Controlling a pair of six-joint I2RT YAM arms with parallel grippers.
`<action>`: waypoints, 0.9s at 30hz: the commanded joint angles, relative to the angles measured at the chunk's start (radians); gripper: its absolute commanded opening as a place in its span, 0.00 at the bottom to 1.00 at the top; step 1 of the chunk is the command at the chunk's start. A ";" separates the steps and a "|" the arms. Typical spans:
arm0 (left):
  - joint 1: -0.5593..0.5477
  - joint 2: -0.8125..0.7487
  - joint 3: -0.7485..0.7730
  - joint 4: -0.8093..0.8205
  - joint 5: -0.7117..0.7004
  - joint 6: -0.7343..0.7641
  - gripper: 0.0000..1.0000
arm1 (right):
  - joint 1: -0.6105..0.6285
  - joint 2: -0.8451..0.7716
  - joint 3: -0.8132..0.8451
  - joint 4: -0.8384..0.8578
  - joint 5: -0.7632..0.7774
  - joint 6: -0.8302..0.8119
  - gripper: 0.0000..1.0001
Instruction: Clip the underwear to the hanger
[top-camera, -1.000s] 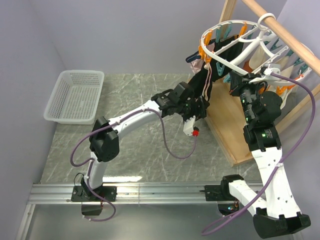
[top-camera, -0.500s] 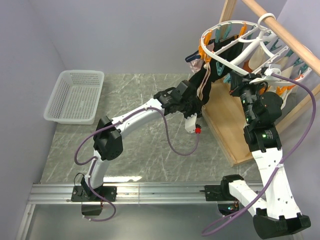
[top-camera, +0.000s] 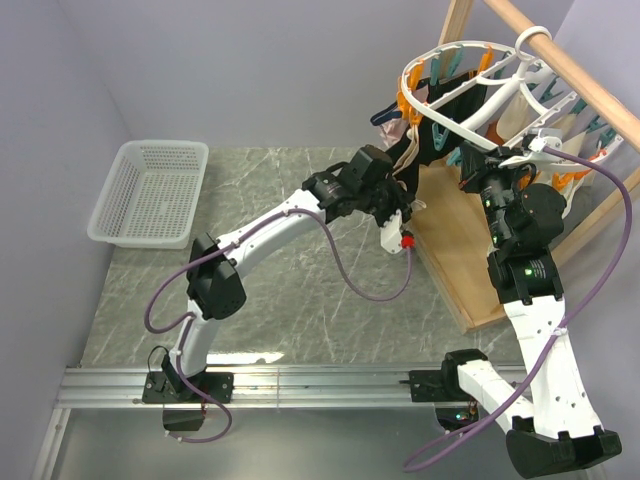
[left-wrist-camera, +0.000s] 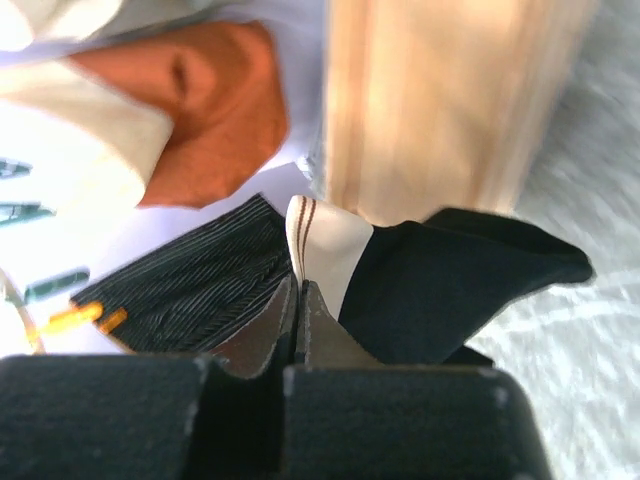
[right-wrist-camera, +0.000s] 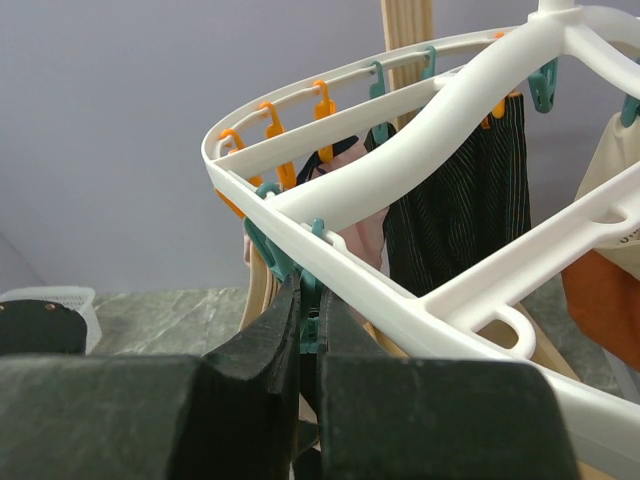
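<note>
One round white hanger (right-wrist-camera: 455, 85), one wooden rod (top-camera: 580, 77), one white mesh basket (top-camera: 150, 195). One pair of black underwear (left-wrist-camera: 450, 280), one rust-orange garment (left-wrist-camera: 220, 110). Orange clips (right-wrist-camera: 322, 100) and teal clips (right-wrist-camera: 265, 245) too hidden to count.

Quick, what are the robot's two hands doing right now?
Left gripper: closed, pinching the underwear.
Right gripper: closed on a teal clip.

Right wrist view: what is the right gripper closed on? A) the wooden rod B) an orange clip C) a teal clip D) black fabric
C: the right gripper pinches a teal clip hanging under the rim of the hanger.
</note>
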 joint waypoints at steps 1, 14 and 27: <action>0.021 -0.087 -0.053 0.245 0.102 -0.230 0.00 | 0.005 -0.012 0.002 -0.007 -0.070 -0.009 0.00; 0.036 -0.223 -0.356 0.850 0.093 -0.564 0.00 | 0.004 -0.001 0.000 -0.001 -0.070 0.003 0.00; 0.038 -0.218 -0.322 0.935 0.099 -0.636 0.00 | 0.004 0.009 0.011 -0.002 -0.079 0.000 0.00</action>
